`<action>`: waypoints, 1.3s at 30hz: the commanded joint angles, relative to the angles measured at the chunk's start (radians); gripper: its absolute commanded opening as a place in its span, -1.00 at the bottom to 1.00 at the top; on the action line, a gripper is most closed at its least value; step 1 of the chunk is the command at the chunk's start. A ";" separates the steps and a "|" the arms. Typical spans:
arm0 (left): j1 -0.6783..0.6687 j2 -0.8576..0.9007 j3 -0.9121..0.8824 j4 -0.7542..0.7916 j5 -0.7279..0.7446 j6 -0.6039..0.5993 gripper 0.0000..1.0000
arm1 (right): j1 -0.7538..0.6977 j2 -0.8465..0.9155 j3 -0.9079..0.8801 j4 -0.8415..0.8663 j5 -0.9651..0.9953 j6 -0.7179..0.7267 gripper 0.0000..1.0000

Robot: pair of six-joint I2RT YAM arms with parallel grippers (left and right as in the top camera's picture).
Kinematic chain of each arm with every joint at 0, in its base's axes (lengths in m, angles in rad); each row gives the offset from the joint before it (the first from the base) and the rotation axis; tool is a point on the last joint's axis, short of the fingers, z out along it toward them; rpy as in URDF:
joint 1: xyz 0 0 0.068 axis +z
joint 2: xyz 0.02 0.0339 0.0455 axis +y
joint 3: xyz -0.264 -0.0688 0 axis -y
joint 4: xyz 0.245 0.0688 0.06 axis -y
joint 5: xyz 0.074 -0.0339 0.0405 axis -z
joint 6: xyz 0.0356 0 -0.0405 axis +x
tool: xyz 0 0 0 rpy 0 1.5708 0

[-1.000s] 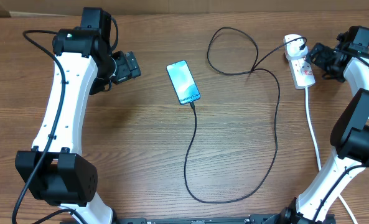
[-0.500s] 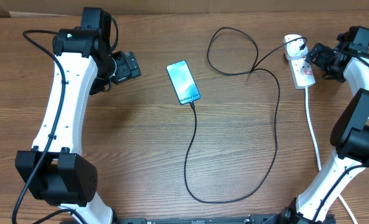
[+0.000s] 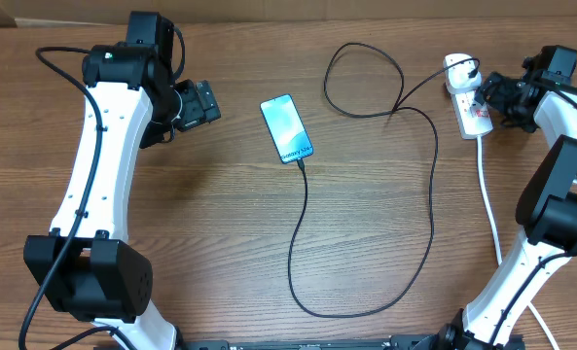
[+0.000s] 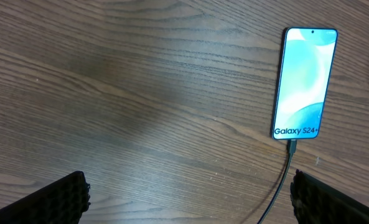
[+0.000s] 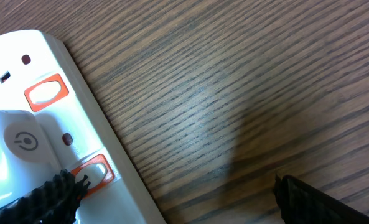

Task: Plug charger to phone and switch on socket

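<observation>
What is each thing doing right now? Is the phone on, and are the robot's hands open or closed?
phone: lying flat, screen lit, cable plugged in.
charger cable: loose on the table, tip in the phone.
white adapter: plugged into the power strip.
power strip: flat on the table; switches on or off, cannot tell.
left gripper: open, empty.
right gripper: open, one finger at a red switch.
</observation>
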 commanded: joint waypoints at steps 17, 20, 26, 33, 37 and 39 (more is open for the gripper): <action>-0.001 -0.005 0.008 0.002 -0.014 0.010 1.00 | 0.005 0.030 0.019 0.035 -0.003 0.018 1.00; -0.001 -0.005 0.008 0.002 -0.014 0.010 1.00 | 0.005 0.031 0.019 0.031 -0.003 0.018 1.00; -0.001 -0.005 0.008 0.002 -0.014 0.010 0.99 | 0.005 0.031 0.019 0.016 -0.003 0.018 1.00; -0.001 -0.005 0.008 0.002 -0.014 0.010 1.00 | 0.005 0.031 0.019 -0.002 -0.003 0.018 1.00; -0.001 -0.005 0.008 0.002 -0.014 0.010 0.99 | 0.005 0.031 0.019 -0.007 -0.003 0.018 1.00; -0.001 -0.005 0.008 0.002 -0.014 0.010 1.00 | 0.005 0.031 0.019 -0.006 -0.003 0.018 1.00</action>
